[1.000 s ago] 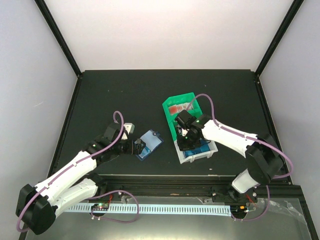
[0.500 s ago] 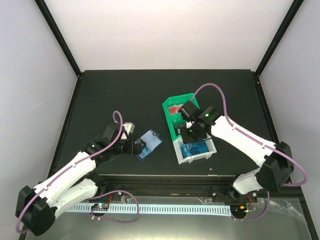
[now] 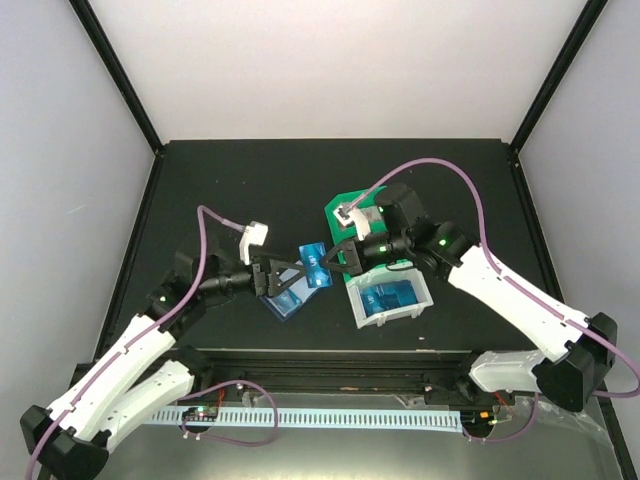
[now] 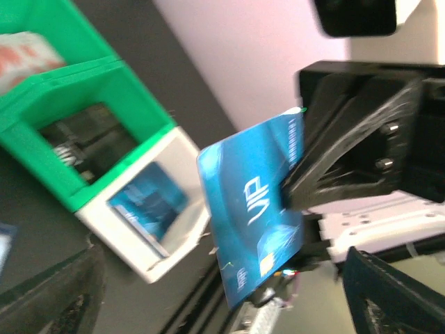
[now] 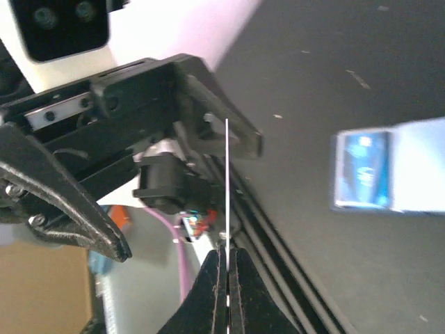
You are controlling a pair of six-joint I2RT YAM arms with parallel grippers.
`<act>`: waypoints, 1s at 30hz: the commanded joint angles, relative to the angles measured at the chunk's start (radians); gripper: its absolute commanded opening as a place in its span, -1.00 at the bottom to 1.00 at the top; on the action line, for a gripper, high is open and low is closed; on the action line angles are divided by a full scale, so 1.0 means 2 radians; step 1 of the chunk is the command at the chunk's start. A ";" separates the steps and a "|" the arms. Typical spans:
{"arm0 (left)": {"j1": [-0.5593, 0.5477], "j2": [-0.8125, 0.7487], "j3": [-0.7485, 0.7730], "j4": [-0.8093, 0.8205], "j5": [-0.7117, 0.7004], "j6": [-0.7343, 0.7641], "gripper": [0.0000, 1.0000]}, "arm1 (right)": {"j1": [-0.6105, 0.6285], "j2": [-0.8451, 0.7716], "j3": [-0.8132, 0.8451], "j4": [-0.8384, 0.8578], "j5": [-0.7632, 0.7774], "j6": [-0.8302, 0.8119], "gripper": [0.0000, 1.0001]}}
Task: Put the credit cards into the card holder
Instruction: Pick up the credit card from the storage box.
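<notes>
Right gripper point(image 3: 330, 260): I have it pinched shut on one blue credit card point(image 3: 312, 263), held up off the table just left of the white bin point(image 3: 357, 305).
Left gripper point(image 3: 296, 274): jaws spread wide, gripping nothing, facing that card from farther left of the white bin.
Card holder point(image 3: 283, 305): flat on the table point(image 3: 220, 190) under the left gripper, left of the white bin.
Spare credit cards point(image 3: 390, 297): lying inside the white bin.
Green bin point(image 3: 332, 218): joined to the white bin's far side.
</notes>
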 commanded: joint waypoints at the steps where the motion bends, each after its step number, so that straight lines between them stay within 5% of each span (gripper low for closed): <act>1: 0.010 -0.003 0.032 0.090 0.091 -0.081 0.75 | 0.001 -0.024 -0.025 0.148 -0.122 0.036 -0.98; 13: 0.010 -0.018 -0.006 0.166 0.126 -0.159 -0.90 | 0.000 -0.056 -0.065 0.234 -0.149 0.079 -0.98; 15: 0.010 -0.027 -0.010 0.165 0.119 -0.156 -0.97 | 0.000 -0.056 -0.065 0.225 -0.143 0.074 -0.96; 19: 0.010 -0.050 -0.011 0.104 0.068 -0.117 -0.97 | 0.001 -0.060 -0.063 0.171 -0.096 0.053 -0.03; 21: 0.010 -0.061 -0.009 0.043 0.018 -0.090 -0.97 | 0.001 -0.068 -0.077 0.160 -0.070 0.049 0.18; 27: 0.010 -0.085 -0.046 -0.118 -0.206 -0.113 -0.97 | 0.002 -0.056 -0.124 0.132 0.041 0.059 0.33; 30: 0.010 -0.085 -0.073 -0.117 -0.237 -0.137 -0.97 | 0.009 -0.012 -0.130 0.129 0.073 0.071 0.31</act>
